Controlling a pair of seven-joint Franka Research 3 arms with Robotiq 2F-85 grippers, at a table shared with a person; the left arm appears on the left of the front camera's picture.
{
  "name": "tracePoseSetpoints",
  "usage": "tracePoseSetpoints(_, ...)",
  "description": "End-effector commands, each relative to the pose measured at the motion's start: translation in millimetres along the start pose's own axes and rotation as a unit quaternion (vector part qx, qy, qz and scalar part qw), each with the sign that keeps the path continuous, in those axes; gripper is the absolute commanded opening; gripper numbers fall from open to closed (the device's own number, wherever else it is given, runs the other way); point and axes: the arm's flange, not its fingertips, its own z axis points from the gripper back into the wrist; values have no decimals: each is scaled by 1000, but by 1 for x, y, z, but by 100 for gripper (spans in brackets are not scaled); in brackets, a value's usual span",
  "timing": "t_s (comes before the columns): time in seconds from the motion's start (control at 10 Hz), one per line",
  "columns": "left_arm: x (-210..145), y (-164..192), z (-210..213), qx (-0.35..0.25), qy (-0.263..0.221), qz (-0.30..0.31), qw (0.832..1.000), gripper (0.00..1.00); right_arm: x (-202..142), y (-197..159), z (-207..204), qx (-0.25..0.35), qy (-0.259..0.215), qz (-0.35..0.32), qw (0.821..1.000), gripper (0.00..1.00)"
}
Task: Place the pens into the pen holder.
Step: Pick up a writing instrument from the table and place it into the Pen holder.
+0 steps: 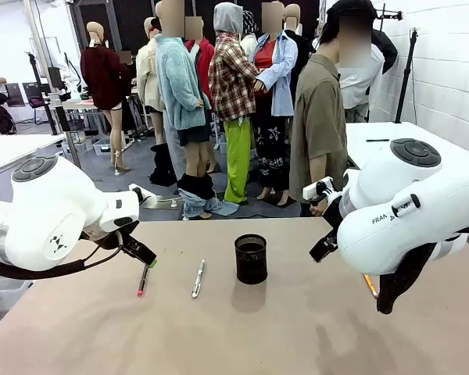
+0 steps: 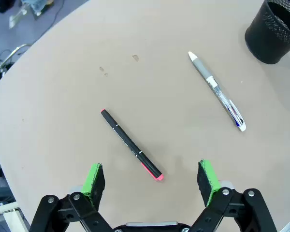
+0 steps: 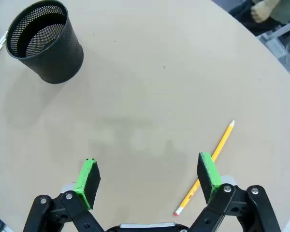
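Black mesh pen holder (image 1: pixel 251 258) stands on the desk (image 1: pixel 258 336). To its left lie the silver-white pen (image 1: pixel 198 279), nearer, and the dark pink-tipped pen (image 1: pixel 143 280), farther, below the left hand (image 2: pixel 152 174), spread wide and empty. To the holder's right lies the yellow pencil (image 3: pixel 210 162), under the right hand (image 3: pixel 150 176), likewise spread and empty.

This is a robotics laboratory set in a large, workshop-like hall. Two glossy white jointed robot arms, the left (image 1: pixel 39 226) and the right (image 1: pixel 422 207), reach over a plain beige tabletop (image 1: pixel 219 336). Around them are a white-painted block wall (image 1: pixel 453 70), a tall black metal stand (image 1: pixel 407 78), a plain white work table (image 1: pixel 367 148), a bare grey floor (image 1: pixel 137 168) and black office chairs (image 1: pixel 16 94) at a far desk.
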Motion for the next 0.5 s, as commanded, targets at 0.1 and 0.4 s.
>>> tracePoseSetpoints(0.1,0,0,0,0,0,0,1000,100,0,0,0,0,0,0,1000,100)
tracePoseSetpoints(0.4,0,0,0,0,0,0,1000,100,0,0,0,0,0,0,1000,100)
